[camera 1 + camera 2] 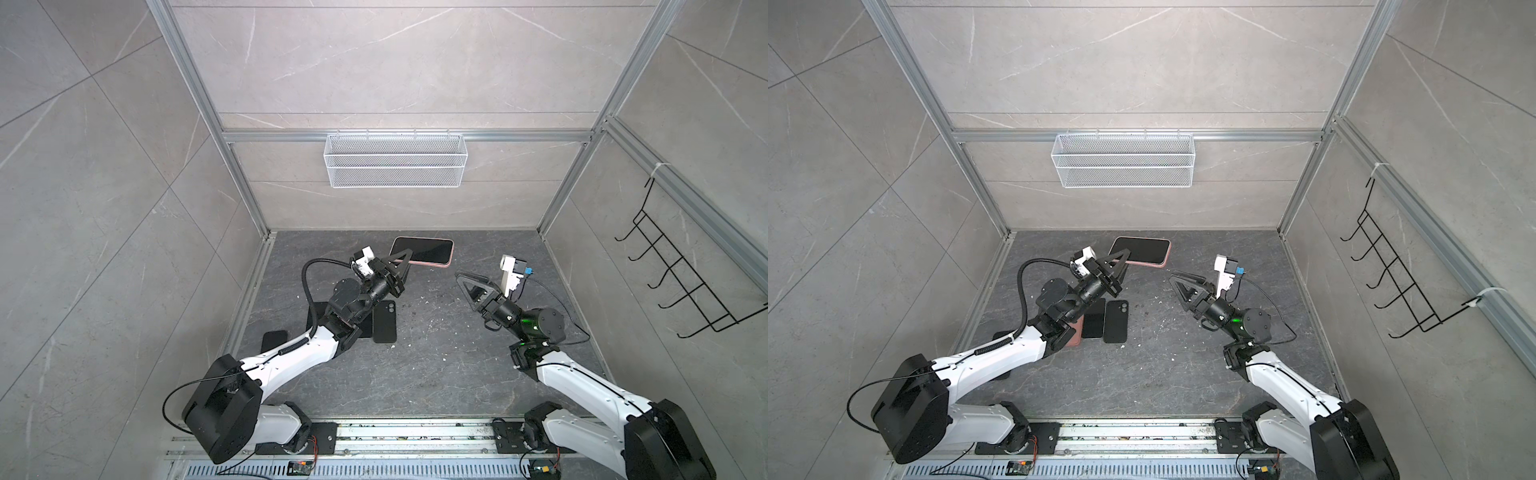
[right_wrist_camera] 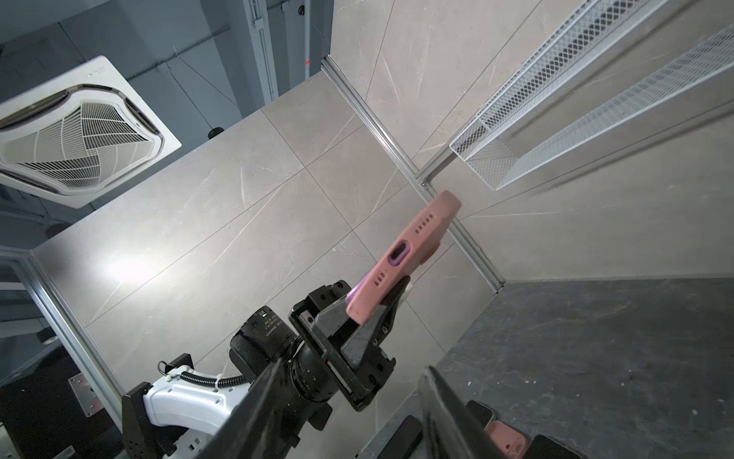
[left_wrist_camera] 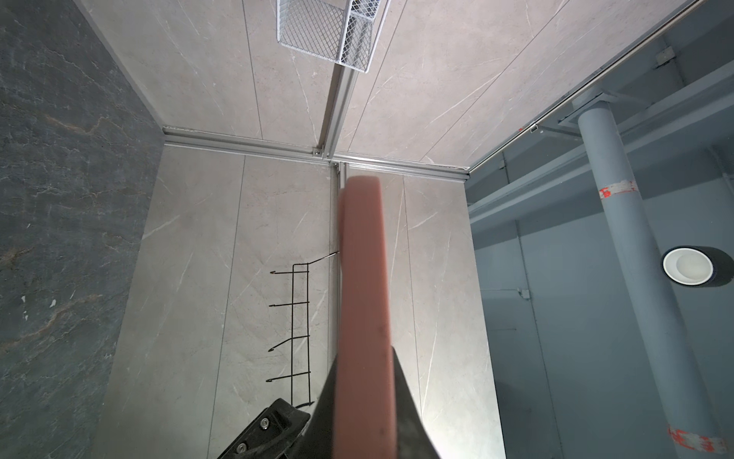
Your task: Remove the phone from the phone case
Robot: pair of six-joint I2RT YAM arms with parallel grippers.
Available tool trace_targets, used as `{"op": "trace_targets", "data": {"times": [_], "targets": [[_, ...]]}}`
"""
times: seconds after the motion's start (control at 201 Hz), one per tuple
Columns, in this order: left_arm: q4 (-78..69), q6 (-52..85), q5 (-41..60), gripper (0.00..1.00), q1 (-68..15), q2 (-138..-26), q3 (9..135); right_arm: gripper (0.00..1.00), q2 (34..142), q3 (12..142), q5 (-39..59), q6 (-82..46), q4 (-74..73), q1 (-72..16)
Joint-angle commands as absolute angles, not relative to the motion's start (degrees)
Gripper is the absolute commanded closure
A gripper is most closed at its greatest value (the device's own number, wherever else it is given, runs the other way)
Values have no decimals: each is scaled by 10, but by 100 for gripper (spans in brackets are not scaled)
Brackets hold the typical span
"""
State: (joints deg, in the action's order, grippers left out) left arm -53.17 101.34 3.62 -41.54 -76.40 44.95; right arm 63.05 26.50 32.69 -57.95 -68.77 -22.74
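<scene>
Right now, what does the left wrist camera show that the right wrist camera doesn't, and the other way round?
Only the left wrist view: the black wire hook rack and a blue pillar. Only the right wrist view: a ceiling air vent, the charging port in the pink phone case, and other phones or cases lying below. Both: that pink phone case pinched in the left tool, and the white mesh basket.

The phone case [image 3: 363, 318] is blurred and cut off in the left wrist view.
</scene>
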Motion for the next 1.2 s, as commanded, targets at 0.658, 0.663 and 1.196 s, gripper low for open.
{"op": "trace_targets", "data": {"times": [0.658, 0.663, 1.196], "targets": [[-626, 1000, 44, 100, -430, -785, 465, 45, 723, 310, 339, -656, -762, -227], [-627, 999, 44, 100, -430, -785, 465, 45, 723, 311, 339, -656, -763, -228], [-646, 990, 58, 100, -437, -791, 475, 49, 773, 313, 318, -663, -772, -226]]}}
